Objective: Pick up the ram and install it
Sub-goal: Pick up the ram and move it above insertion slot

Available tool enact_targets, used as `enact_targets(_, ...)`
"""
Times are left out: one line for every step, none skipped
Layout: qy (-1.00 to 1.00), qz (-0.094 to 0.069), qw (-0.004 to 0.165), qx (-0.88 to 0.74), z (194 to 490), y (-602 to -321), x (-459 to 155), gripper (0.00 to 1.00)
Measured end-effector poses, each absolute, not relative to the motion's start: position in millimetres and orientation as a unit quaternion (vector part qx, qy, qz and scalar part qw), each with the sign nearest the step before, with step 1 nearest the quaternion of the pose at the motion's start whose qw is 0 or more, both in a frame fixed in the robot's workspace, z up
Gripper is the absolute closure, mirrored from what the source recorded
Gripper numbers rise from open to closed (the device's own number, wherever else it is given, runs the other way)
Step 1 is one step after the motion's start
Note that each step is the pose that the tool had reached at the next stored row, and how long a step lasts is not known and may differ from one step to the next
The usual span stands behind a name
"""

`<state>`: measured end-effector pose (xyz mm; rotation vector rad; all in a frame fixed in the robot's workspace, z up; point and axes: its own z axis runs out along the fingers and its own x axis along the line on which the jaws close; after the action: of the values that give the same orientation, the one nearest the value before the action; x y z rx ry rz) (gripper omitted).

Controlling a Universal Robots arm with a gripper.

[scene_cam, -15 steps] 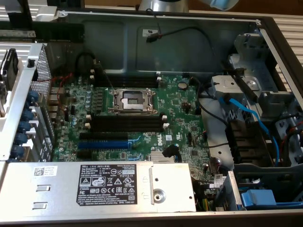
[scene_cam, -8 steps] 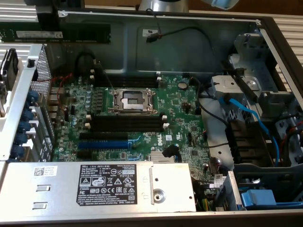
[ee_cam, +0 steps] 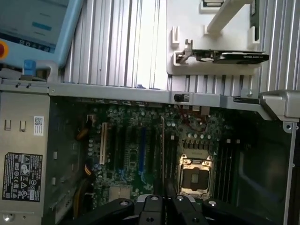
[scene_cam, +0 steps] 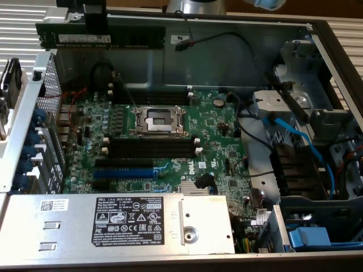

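Dark green-black ram (scene_cam: 133, 38), long, thin, white label strip, clamped edgewise in nearly-closed hand (scene_cam: 96, 34) above motherboard (scene_cam: 215, 133).

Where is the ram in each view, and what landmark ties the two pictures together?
Exterior view: ram held level in the gripper, upper left.
Wrist view: ram edge-on, a thin dark strip out from the gripper.
Shared landmark: processor socket.

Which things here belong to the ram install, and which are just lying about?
Job: ram, gripper shut on it, empty black memory slots.
Lying about: blue expansion slot, processor socket, power supply, blue cable, graphics card.
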<state>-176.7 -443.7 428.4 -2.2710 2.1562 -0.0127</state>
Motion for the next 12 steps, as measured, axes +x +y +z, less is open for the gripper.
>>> enact_targets(0.689,-0.003,0.006,-0.725,428,-444,-175,0.88)
enact_targets(0.690,-0.003,0.007,-0.724,428,-444,-174,0.88)
enact_targets(0.691,-0.001,0.009,-0.723,427,-444,-172,0.88)
enact_targets(0.692,0.000,0.011,-0.722,427,-443,-170,0.88)
enact_targets(0.693,-0.001,0.012,-0.721,427,-442,-169,0.88)
enact_targets(0.694,-0.001,0.013,-0.720,427,-442,-167,0.88)
enact_targets(0.694,-0.001,0.013,-0.720,426,-440,-163,0.88)
enact_targets(0.694,-0.001,0.013,-0.719,426,-437,-160,0.88)
enact_targets(0.694,-0.001,0.012,-0.719,426,-429,-158,0.88)
enact_targets(0.694,-0.001,0.012,-0.719,426,-421,-156,0.88)
enact_targets(0.694,-0.003,0.010,-0.719,426,-416,-153,0.88)
enact_targets(0.695,-0.005,0.009,-0.719,426,-416,-153,0.88)
